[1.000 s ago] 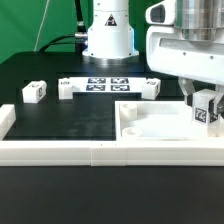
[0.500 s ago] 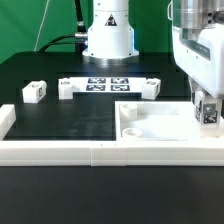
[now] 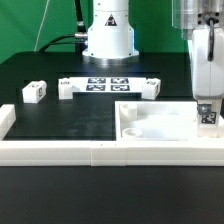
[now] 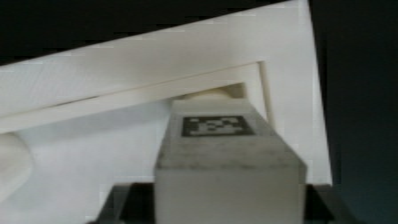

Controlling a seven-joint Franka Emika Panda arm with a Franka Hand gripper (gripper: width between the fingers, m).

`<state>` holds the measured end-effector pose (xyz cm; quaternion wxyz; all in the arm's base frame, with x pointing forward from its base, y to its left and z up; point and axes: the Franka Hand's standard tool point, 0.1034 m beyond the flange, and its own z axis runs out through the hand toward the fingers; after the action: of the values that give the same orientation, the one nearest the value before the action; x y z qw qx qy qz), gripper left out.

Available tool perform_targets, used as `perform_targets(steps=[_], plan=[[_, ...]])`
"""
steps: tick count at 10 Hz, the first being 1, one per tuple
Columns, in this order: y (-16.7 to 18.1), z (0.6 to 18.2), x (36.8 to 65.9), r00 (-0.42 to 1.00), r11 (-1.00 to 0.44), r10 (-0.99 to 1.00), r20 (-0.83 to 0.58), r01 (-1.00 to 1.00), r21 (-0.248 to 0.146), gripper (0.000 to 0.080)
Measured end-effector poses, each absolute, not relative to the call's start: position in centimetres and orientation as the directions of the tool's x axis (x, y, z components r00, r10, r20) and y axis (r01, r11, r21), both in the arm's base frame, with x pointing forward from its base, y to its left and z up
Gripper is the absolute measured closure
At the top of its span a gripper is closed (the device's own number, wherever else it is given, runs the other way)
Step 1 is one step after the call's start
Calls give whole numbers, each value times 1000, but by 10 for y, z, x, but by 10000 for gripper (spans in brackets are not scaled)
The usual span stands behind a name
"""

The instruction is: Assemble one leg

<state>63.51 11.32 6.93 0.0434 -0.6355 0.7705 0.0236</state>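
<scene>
1. Leg (image 3: 207, 115): short white block with a square tag on one face, held upright at the exterior view's right edge, at the near right corner of the tabletop panel (image 3: 150, 125). In the wrist view the same leg (image 4: 226, 150) fills the centre, tagged face toward the camera.
2. Gripper (image 3: 206, 108): fingers clamped on the leg from two sides; the dark finger tips show at either flank of the block in the wrist view. The jaws themselves are partly hidden by the block.
3. Key relation: the leg's long axis runs vertical, in line with the gripper; the leg's free end is in the panel's corner recess (image 4: 222, 95). Whether the end already touches the recess floor I cannot tell.
4. Judgement: next move is likely to let go and turn back, after this turn screwing the leg in; any tilt would jam it on the recess wall.
5. Elsewhere: three loose legs (image 3: 33, 91) lie by the marker board (image 3: 107, 83); border rail (image 3: 60, 150) in front.
</scene>
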Motion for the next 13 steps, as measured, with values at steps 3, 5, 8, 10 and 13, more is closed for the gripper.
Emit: perform_targets(steps=[3,5,8,10,13], plan=[[114,69,635,6,-3,-996,-92,-999,-32,164],[116,71,634,294,-291,-952,-84,-955,-47,152],[117,71,634,609,-605,-790,-62,-793,-73,151],[117,71,634,780,-777,-625,-34,-625,-73,151],[117,71,635,930,-927,-368,-8,-368,-69,151]])
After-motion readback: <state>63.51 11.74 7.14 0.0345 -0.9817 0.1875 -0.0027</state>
